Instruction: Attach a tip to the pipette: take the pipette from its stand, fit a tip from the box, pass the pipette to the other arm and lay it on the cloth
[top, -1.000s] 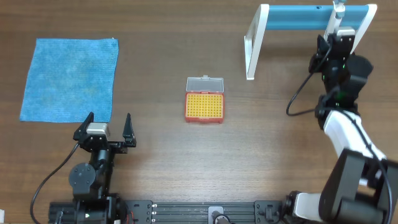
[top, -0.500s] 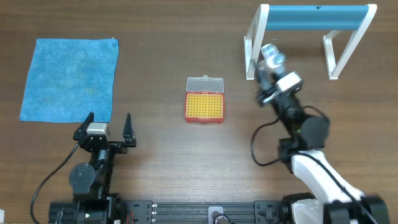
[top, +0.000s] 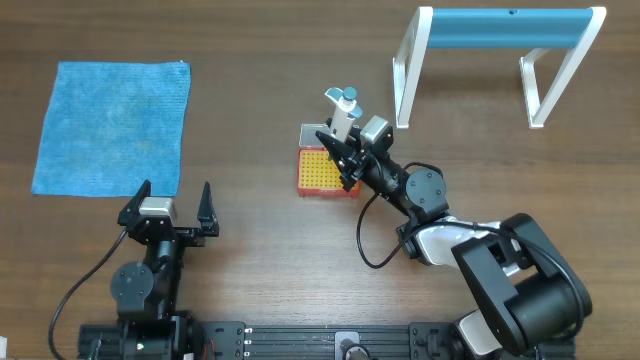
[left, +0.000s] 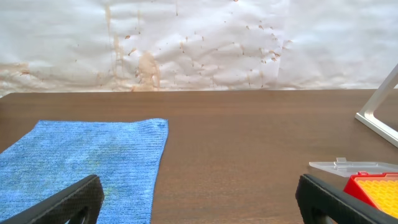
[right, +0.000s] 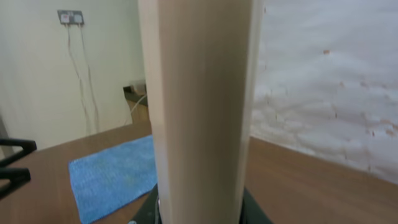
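Observation:
My right gripper (top: 347, 143) is shut on the white pipette (top: 342, 110), whose blue-capped top tilts up and slightly to the right. It holds the pipette over the orange tip box (top: 322, 178), whose clear lid lies open behind it. In the right wrist view the pipette's pale body (right: 202, 106) stands upright close in front. The blue cloth (top: 112, 128) lies flat at the far left, also seen as the cloth (left: 74, 162) and the cloth (right: 115, 174). My left gripper (top: 170, 203) rests open near the front left, just below the cloth, holding nothing. The tip box (left: 373, 186) shows by its right finger.
The white and blue pipette stand (top: 500, 30) stands at the back right with nothing hanging on it; one leg (left: 379, 112) shows in the left wrist view. Bare wooden table (top: 250, 250) lies between the cloth and the tip box.
My right arm has taken the pipette off the stand and swung it left and forward, from the back right to over the tip box. The left arm has not moved.

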